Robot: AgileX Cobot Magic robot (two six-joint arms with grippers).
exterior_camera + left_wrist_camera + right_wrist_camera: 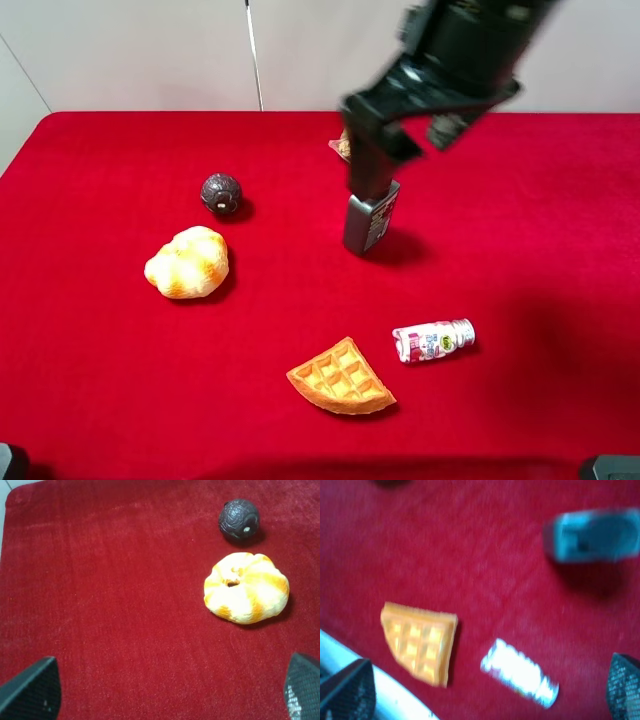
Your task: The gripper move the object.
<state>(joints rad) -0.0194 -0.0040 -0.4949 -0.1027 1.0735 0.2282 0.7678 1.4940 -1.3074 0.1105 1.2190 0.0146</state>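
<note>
While the right arm hangs high over the far middle of the red table (90, 400), its gripper (400, 120) is blurred in the overhead view; the right wrist view shows two dark fingertips (347, 690) set wide apart with nothing between them, so it reads as open and empty. Directly beneath and slightly nearer the camera than that gripper stands the dark grey bottle (371, 220), upright, close enough that a careless descent or sweep could tip it. Well off to the gripper's left lies the bread roll (188, 262), and just beyond the roll, near but apart from it, sits the object (221, 193), a small dark rough ball with a pale spot, untouched on the cloth. Below the gripper, toward the near edge, lie the waffle wedge (342, 378) and the small pink bottle (433, 340) on its side. The left gripper (170, 690) also shows its fingertips wide apart, empty, with roll and ball ahead of it. Judged risks: the ball is round and would likely roll if nudged off-centre; fingers closing wide could catch the roll beside it.
</note>
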